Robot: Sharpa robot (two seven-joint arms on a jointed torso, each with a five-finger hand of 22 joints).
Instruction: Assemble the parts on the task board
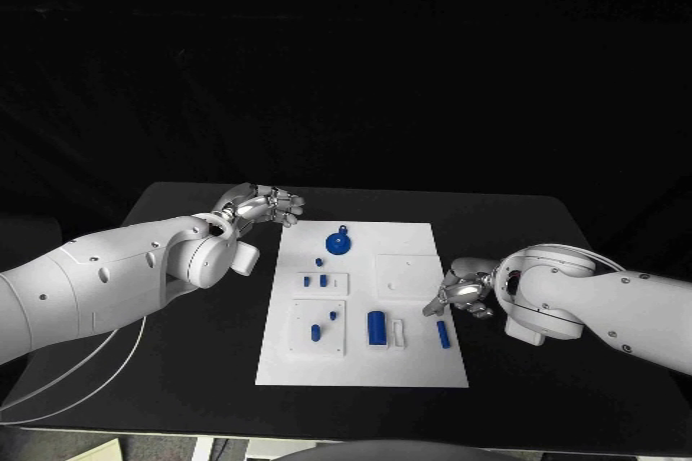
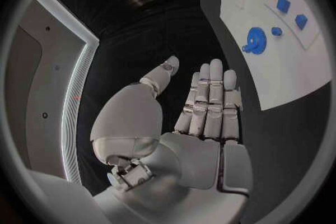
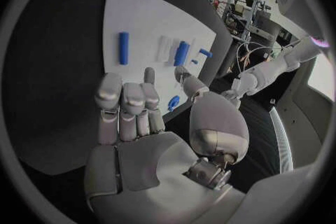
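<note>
On the task board [image 1: 389, 291], the long blue part [image 1: 376, 327] lies lengthwise toward the robot; left robot hand [image 1: 265, 207] and right robot hand [image 1: 463, 296] flank the board, fingers apart, holding nothing.

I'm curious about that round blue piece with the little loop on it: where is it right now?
In the head view the round blue part lies near the task board's far edge, left of centre, closest to the left hand, which hovers beside the board without touching it.

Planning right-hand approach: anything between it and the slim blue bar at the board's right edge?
Nothing visible. The right hand hovers open beside the task board, and the slim blue bar lies just ahead, with bare board between.
</note>
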